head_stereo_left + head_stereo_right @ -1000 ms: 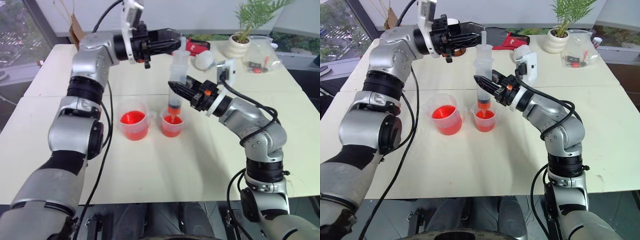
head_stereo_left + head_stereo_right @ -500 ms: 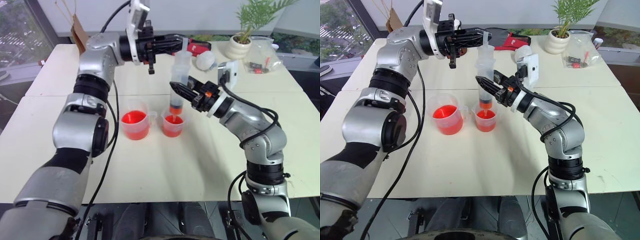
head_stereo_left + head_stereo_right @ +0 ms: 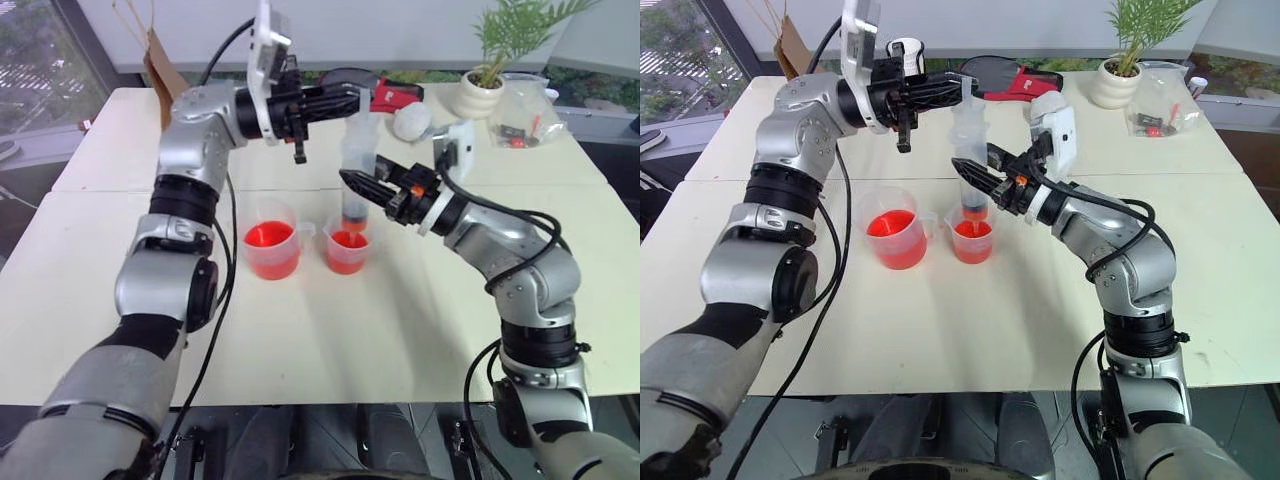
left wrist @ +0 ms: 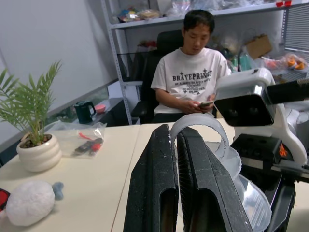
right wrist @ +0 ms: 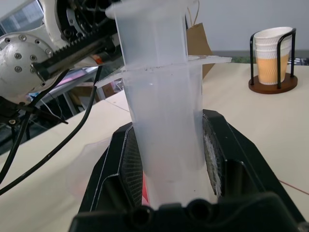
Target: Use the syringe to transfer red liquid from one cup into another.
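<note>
Syringe (image 3: pixel 357 170) is held upright by the barrel in the right gripper (image 3: pixel 352 181), fingers clamped on both sides, its tip just over the smaller cup (image 3: pixel 346 252). Left gripper (image 3: pixel 352 97) is closed at the plunger top; an actual grip on it cannot be confirmed. Red liquid (image 3: pixel 269 237) is seen in both cups. Larger cup (image 3: pixel 271 243) stands just beside the smaller one on the table (image 3: pixel 320 330).

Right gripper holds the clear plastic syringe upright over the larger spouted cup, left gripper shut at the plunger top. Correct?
Not quite. The left eye view shows the clear plastic syringe upright over the smaller clear cup, not the larger spouted cup. Right gripper holds it; left gripper is shut at the plunger top.
</note>
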`<state>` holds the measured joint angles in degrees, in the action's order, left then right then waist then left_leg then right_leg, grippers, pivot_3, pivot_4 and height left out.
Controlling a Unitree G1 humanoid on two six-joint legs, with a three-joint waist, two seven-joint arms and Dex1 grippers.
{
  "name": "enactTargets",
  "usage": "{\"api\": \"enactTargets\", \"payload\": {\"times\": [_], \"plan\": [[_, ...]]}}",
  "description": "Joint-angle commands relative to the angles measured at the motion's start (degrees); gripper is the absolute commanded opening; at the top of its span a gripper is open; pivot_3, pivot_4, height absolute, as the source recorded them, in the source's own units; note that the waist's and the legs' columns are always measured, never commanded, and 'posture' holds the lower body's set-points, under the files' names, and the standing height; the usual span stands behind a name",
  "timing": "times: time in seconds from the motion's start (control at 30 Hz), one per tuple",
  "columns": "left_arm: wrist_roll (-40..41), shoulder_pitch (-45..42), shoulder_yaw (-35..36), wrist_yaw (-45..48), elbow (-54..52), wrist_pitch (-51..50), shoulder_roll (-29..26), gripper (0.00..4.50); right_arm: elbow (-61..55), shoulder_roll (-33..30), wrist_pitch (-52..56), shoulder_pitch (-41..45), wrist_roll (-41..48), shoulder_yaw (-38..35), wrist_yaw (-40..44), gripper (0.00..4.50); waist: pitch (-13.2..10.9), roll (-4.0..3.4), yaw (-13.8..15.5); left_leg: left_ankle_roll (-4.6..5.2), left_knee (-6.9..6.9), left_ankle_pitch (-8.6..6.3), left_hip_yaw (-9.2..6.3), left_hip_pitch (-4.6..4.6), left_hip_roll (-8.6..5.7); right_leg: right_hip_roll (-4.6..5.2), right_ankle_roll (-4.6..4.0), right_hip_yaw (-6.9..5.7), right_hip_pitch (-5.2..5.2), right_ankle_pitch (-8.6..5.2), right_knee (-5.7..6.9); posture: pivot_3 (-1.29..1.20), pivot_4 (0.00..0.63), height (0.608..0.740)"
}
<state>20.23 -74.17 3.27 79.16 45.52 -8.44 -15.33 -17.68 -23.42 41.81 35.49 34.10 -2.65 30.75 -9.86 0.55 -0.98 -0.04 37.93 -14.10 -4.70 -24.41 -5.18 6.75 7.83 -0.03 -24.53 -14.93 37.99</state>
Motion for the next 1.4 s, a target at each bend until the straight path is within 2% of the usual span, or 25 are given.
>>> {"api": "enactTargets", "payload": {"times": [0.03, 0.37, 0.63, 0.73, 0.8, 0.93, 1.07, 1.2, 1.27, 1.37, 1.4], "plan": [[-1.78, 3.16, -3.96, 1.55, -2.05, -0.84, 2.24, 0.08, -3.68, 0.11, -3.51, 5.79, 0.96, -2.80, -0.45, 1.39, 0.00, 0.00, -0.05, 0.00, 0.00, 0.00, 0.01, 0.00, 0.00, 0.00, 0.00, 0.00, 0.00, 0.00, 0.00, 0.00, 0.150, 0.739], [-2.61, 5.21, -5.63, 2.53, -2.60, -1.40, 3.10, 0.08, -5.60, 1.21, -3.78, 7.52, 0.99, -2.19, -1.57, 1.39, 0.00, 0.00, 0.01, 0.00, 0.01, 0.00, 0.00, 0.00, 0.00, 0.00, 0.00, 0.00, 0.00, 0.00, -0.02, 0.00, 0.150, 0.739], [-1.60, 2.23, -3.06, 1.98, 2.71, -2.27, 2.47, 0.08, -7.41, 2.29, -3.40, 6.91, 1.04, -2.07, -3.84, 1.39, 0.00, 0.00, 0.02, 0.00, 0.01, 0.00, 0.00, 0.00, 0.00, 0.00, 0.00, 0.00, 0.00, 0.00, -0.02, 0.00, 0.150, 0.739], [1.56, -1.03, 1.00, 1.04, 4.90, -6.08, 0.32, 1.00, -7.72, 1.82, -2.80, 6.21, 1.82, -2.95, -4.57, 1.39, 0.00, 0.00, 0.01, 0.00, 0.01, 0.00, 0.00, 0.00, -0.01, 0.00, 0.00, 0.00, 0.00, 0.00, -0.02, 0.00, 0.150, 0.739], [3.13, -2.35, 3.47, 0.52, 5.58, -9.05, -2.73, 1.87, -7.89, 1.35, -2.25, 6.02, 2.79, -4.26, -5.25, 1.39, -0.01, 0.01, -0.11, 0.00, 0.01, 0.00, 0.00, 0.00, -0.01, 0.00, 0.00, 0.00, 0.00, 0.00, -0.01, 0.00, 0.150, 0.739], [5.12, 0.51, 5.73, 1.24, 0.62, -15.15, -10.06, 1.87, -7.44, 1.34, -0.26, 6.74, 6.66, -8.75, -7.85, 1.39, 0.00, -0.03, -1.20, 0.01, -0.04, 0.00, -0.01, 0.01, 0.02, -0.02, 0.00, 0.00, -0.03, 0.00, 0.02, 0.00, 0.150, 0.739], [7.03, 8.35, 5.34, -0.28, -13.60, -22.39, -15.16, 1.87, -4.51, 0.59, 4.06, 9.94, 14.48, -15.85, -11.78, 1.39, 0.00, -0.03, -1.48, 0.00, -0.07, 0.00, -0.05, 0.02, 0.05, -0.04, 0.00, 0.01, -0.02, 0.00, 0.08, 0.00, 0.150, 0.739], [8.14, 19.55, 2.87, -0.26, -33.50, -28.45, -21.70, 1.87, 4.69, -8.68, 21.13, 15.12, 27.30, -23.32, -16.53, 1.39, -0.02, -0.06, -1.03, 0.00, -0.03, -0.01, -0.10, -0.02, 0.01, 0.05, -0.01, 0.05, 0.01, 0.00, 0.01, 0.00, 0.150, 0.739], [11.02, 23.86, 2.93, 0.16, -42.18, -33.38, -25.42, 1.87, 12.59, -16.08, 29.28, 19.32, 30.74, -24.42, -14.20, 1.39, -0.05, -0.11, -0.71, 0.02, -0.06, -0.03, -0.09, -0.02, 0.00, 0.08, -0.02, 0.09, 0.06, 0.00, -0.13, 0.00, 0.150, 0.739], [13.08, 28.98, 2.37, -0.32, -52.48, -35.86, -29.51, 1.87, 25.04, -27.25, 40.80, 23.63, 26.88, -17.20, -8.14, 1.39, -0.10, -0.19, 0.16, 0.07, -0.15, -0.06, -0.02, -0.03, 0.05, 0.08, -0.03, 0.10, 0.11, 0.00, -0.53, 0.00, 0.150, 0.739], [13.41, 30.53, 1.98, -0.78, -55.32, -36.00, -30.27, 1.87, 27.24, -30.23, 44.00, 23.99, 24.66, -12.24, -6.42, 1.39, -0.10, -0.19, 0.29, 0.20, -0.19, -0.14, -0.02, -0.03, 0.05, 0.08, -0.03, 0.10, 0.13, 0.00, -0.59, 0.00, 0.150, 0.739]]}}
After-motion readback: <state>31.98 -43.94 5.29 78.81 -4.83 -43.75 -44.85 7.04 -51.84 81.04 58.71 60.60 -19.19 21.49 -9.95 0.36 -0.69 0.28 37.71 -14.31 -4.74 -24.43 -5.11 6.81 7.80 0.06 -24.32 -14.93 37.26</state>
